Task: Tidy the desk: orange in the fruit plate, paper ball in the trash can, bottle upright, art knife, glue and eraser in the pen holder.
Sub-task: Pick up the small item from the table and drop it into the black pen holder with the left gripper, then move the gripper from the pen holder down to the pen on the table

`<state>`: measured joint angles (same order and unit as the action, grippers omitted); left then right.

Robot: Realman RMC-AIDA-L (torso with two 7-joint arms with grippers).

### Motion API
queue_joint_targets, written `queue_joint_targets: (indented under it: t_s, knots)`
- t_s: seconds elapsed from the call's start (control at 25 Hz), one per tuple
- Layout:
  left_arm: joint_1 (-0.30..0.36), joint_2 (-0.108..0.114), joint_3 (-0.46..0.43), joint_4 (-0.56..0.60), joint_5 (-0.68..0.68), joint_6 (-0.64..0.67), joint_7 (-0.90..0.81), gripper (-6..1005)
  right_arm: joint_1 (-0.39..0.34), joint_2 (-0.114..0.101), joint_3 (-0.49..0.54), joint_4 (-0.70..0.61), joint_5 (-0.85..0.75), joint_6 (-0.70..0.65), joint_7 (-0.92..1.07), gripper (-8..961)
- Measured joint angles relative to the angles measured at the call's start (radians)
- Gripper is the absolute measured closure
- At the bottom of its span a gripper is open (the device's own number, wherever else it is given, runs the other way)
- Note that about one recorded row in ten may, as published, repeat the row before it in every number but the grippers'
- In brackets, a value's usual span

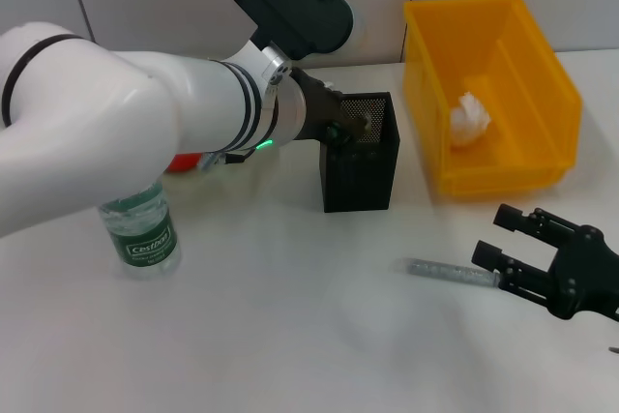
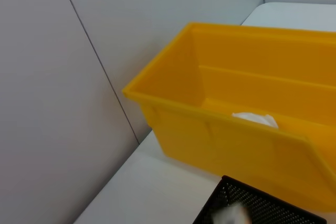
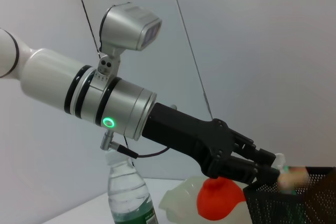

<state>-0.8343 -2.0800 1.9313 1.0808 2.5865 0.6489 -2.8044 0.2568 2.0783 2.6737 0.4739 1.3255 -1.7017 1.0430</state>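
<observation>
Your left gripper [image 1: 350, 129] sits right over the open top of the black mesh pen holder [image 1: 363, 173], near its back-left rim. In the right wrist view the dark fingers [image 3: 251, 167] are nearly closed around a small pale item with a green bit [image 3: 287, 176] at the holder's rim; it's too blurred for you to tell whether it's the glue or the eraser, and a firm grip isn't clear either. The left wrist view shows the item only as a pale blur over the mesh.

The clear plastic water bottle with the green label [image 1: 141, 231] stands upright on the white desk [image 1: 290, 336], in front of and below the left arm. The orange [image 3: 219, 199] lies in the translucent whitish fruit plate [image 3: 178, 199], behind the bottle and beside the pen holder; in the head view you only get a red-orange sliver of it under the arm. The crumpled white paper ball [image 1: 469, 120] is inside the yellow plastic bin [image 1: 542, 94], which sits just right of the pen holder.

The slim grey art knife [image 1: 451, 272] lies flat on the desk in front of the bin. Your right gripper [image 1: 503, 237] hovers low at the knife's right end, fingers spread wide, nothing held
</observation>
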Motion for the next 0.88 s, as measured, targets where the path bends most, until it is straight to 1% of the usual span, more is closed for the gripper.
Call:
queue_joint_targets:
  t_s: [0.16,0.4,0.48,0.6,0.72,0.8,0.88]
  knots:
    - [0.0,0.0,0.0,-0.002,-0.001,-0.009,-0.003,667,0.002,0.0,0.0,0.0,0.0,-0.001,0.0,262]
    - [0.003,0.0,-0.004,0.022,-0.022,-0.023,0.0,435,0.001,0.0,-0.003,0.0,0.0,-0.003,0.0,262]
    - [0.011,0.0,-0.008,0.053,-0.036,-0.031,0.004,342,-0.003,0.0,-0.004,0.0,0.0,-0.003,0.0,262]
    - [0.047,0.002,-0.009,0.133,-0.042,-0.047,0.034,203,-0.004,0.0,-0.006,-0.001,-0.003,-0.003,-0.001,262]
    - [0.114,0.002,-0.001,0.247,-0.056,-0.063,0.11,201,-0.002,0.0,-0.007,-0.011,-0.006,0.001,-0.006,262]
    - [0.136,0.003,-0.002,0.288,-0.079,-0.061,0.142,199,0.0,0.0,-0.007,-0.017,-0.007,0.004,-0.007,262]
    - [0.155,0.006,-0.019,0.325,-0.131,-0.048,0.189,198,0.001,0.0,-0.008,-0.019,-0.008,0.011,-0.007,262]
